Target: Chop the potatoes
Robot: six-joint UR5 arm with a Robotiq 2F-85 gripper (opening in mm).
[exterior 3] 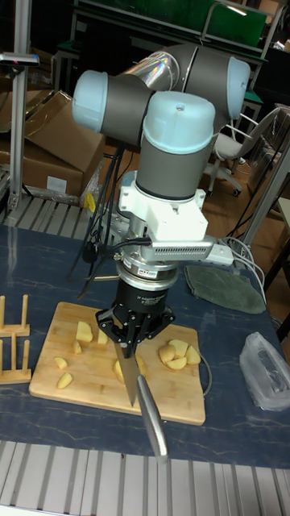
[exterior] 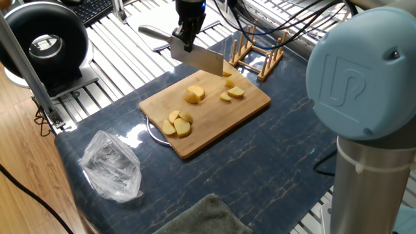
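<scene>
Several pale-yellow potatoes lie on the bamboo board: a chunk near the middle, wedges toward the far right and a cluster at the near left. My gripper is shut on a cleaver-like knife. The blade hangs edge-down above the board's far side, clear of the potatoes. In the tall view the gripper holds the knife over the board. There the handle points toward the camera, with potatoes on both sides.
A wooden dish rack stands just beyond the board. A crumpled plastic bag lies at the near left. A grey-green cloth sits at the front edge. A black round device is at the far left.
</scene>
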